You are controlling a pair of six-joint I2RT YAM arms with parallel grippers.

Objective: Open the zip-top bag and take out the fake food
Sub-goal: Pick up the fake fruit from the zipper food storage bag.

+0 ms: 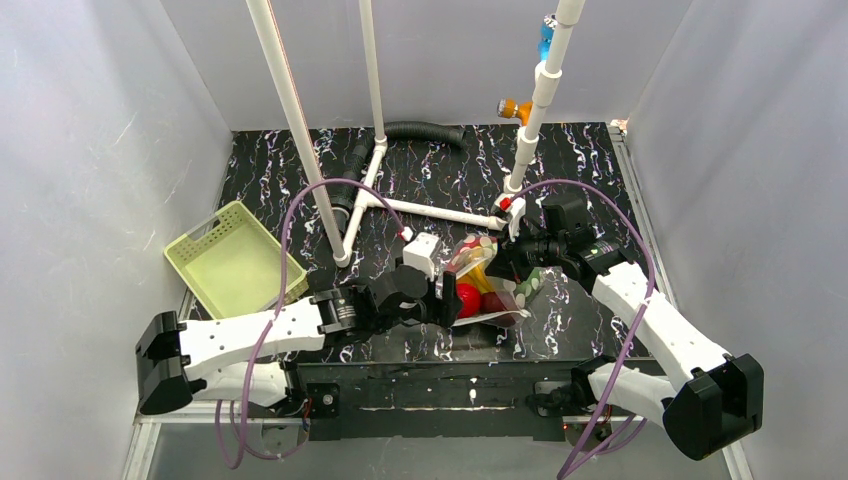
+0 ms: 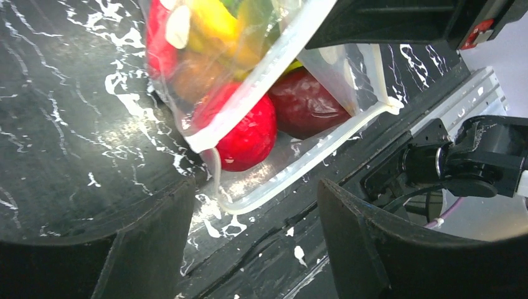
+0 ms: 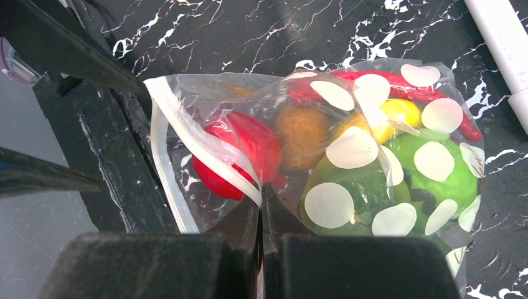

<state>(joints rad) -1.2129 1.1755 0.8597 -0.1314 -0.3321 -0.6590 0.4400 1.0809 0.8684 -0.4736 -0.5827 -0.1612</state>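
Note:
The zip-top bag (image 1: 492, 281), clear with pale round dots, lies on the black marbled table between both arms, its mouth open toward the left gripper. My right gripper (image 3: 261, 194) is shut on the bag's upper zip lip (image 3: 205, 149). Inside the bag (image 3: 373, 156) I see fake food: a red round fruit (image 3: 249, 146), a red chili (image 3: 398, 84), a yellow piece (image 3: 398, 112) and green pieces (image 3: 436, 168). My left gripper (image 2: 255, 243) stands open just short of the lower lip (image 2: 299, 168), nothing between its fingers. A red fruit (image 2: 249, 134) and a dark red one (image 2: 305, 103) sit at the mouth.
A pale green perforated basket (image 1: 232, 262) stands at the left. A white pipe frame (image 1: 430, 210) and a black hose (image 1: 425, 132) lie behind the bag. The table's near edge and metal rail (image 2: 473, 93) run close beside the bag's mouth.

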